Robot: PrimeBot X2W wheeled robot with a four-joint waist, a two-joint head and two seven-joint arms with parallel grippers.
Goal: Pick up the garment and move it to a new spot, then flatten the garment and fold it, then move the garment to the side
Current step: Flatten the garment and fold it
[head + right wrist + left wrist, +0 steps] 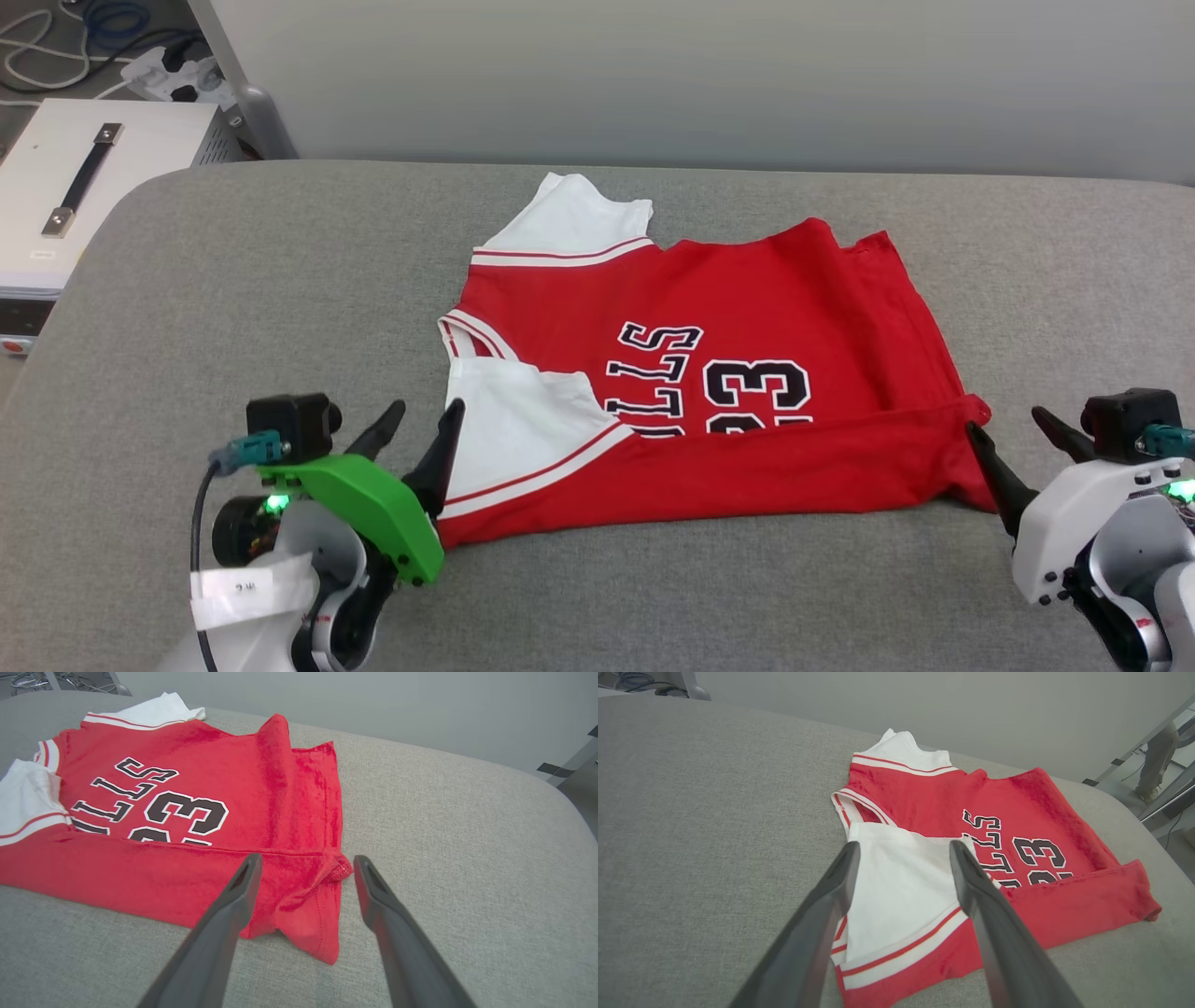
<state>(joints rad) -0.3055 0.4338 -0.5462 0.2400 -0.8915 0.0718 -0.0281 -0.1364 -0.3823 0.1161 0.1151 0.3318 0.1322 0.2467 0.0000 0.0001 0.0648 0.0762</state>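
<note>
In the head view, the garment (747, 280) lies at centre frame on a grey woven surface (280, 280). Its long axis runs left to right, collar end toward the left, and its near long edge is folded up into a band that covers the lower part of the black-white print. The left gripper (428, 407) sits at lower left, its spread fingers empty and one tip just beside the white sleeve (523, 420). The right gripper (1005, 420) sits at lower right, also spread and empty, one tip at the red hem corner. Each arm is therefore nearest its own end of the folded band. In the left wrist view, the left gripper (904, 845) rises from the bottom edge, its parted fingers framing the smooth white sleeve (901, 891) and its striped trim, with the thin red body (924, 798) beyond. In the right wrist view, the right gripper (308, 858) frames the rumpled, stitched hem corner (317, 933) at lower centre, and the garment (261, 788) stretches away to the upper left, creased along one ridge.
</note>
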